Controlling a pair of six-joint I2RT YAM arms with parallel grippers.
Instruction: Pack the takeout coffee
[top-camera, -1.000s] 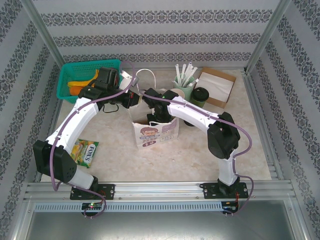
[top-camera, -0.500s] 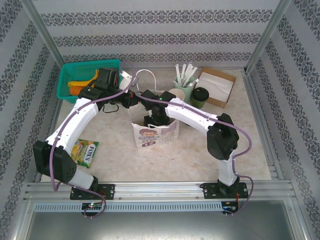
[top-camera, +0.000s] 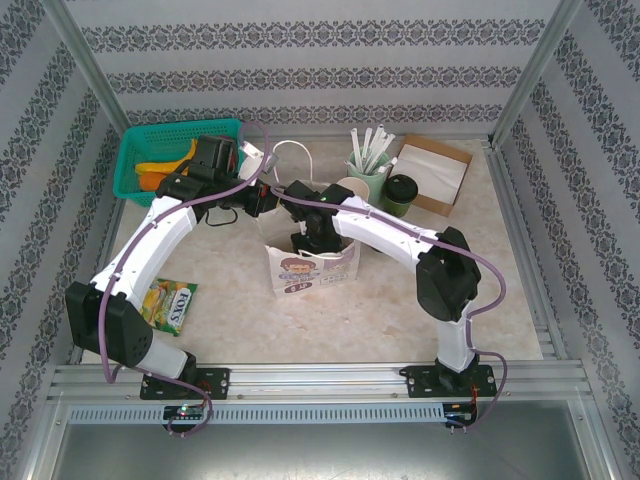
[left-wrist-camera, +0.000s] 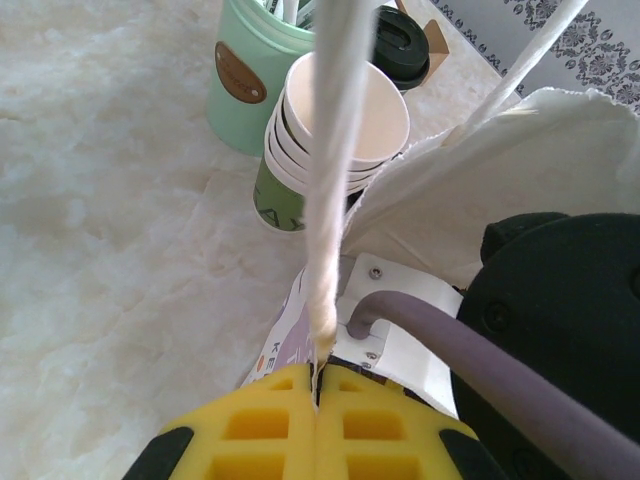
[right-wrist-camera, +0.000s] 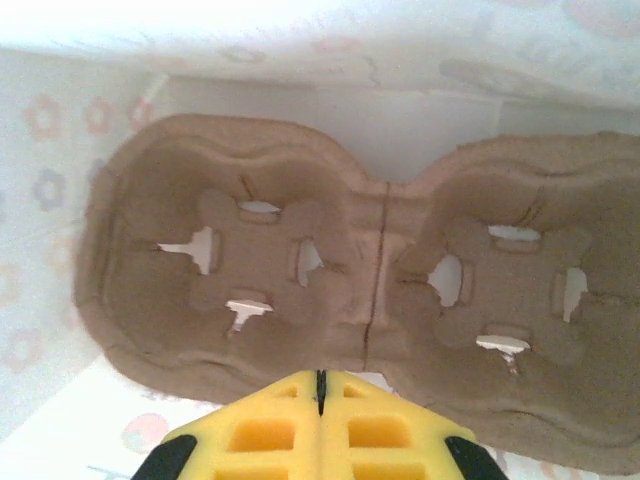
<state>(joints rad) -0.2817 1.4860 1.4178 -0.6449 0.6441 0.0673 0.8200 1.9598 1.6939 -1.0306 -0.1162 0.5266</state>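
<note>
White handle (left-wrist-camera: 335, 150) pinched in our left gripper (left-wrist-camera: 318, 382) held the bag (top-camera: 310, 262) open; our right gripper (right-wrist-camera: 320, 380), fingers pressed together, empty, hung just above the carrier (right-wrist-camera: 370, 290); the takeout coffee (top-camera: 402, 190) stood beyond, unpacked

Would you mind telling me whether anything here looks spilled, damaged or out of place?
Nothing stands out. The takeout coffee stands upright with its lid on beside the mint holder, with no spill around it. The cup carrier lies wells-up in the paper bag, unbroken. The left gripper holds the bag's handle.
</note>
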